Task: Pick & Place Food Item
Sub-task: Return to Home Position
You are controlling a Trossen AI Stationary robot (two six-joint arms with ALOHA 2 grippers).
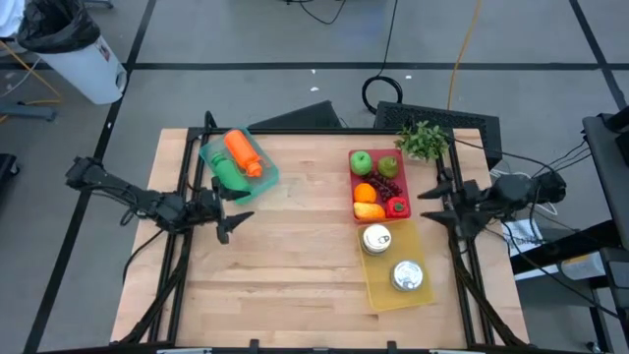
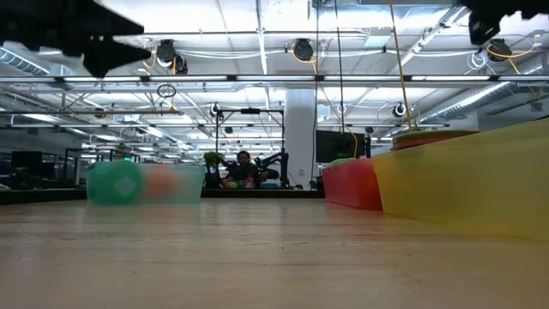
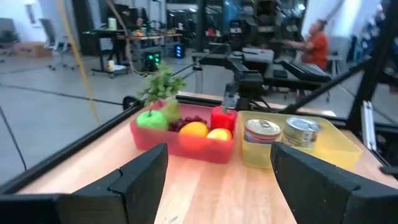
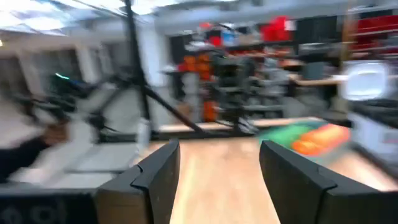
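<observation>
A red tray (image 1: 376,185) at the table's right holds a green apple (image 1: 361,161), grapes, an orange (image 3: 194,129) and a red pepper (image 3: 222,117). Just nearer stands a yellow tray (image 1: 378,287) with two tins (image 1: 376,239). A green tray (image 1: 263,175) at the far left holds an orange bottle and a green bottle. My left gripper (image 1: 239,218) hovers open at the table's left edge, near the green tray, pointing level toward the red tray. My right gripper (image 1: 430,205) hovers open at the right edge beside the red tray, with nothing between its fingers (image 4: 155,171).
A leafy green plant (image 1: 423,140) lies at the far right corner beside the red tray. Bare wooden tabletop (image 1: 295,265) spreads across the middle and near side. Black frame rails run along the table's edges. A person in orange (image 3: 317,40) sits in the room beyond.
</observation>
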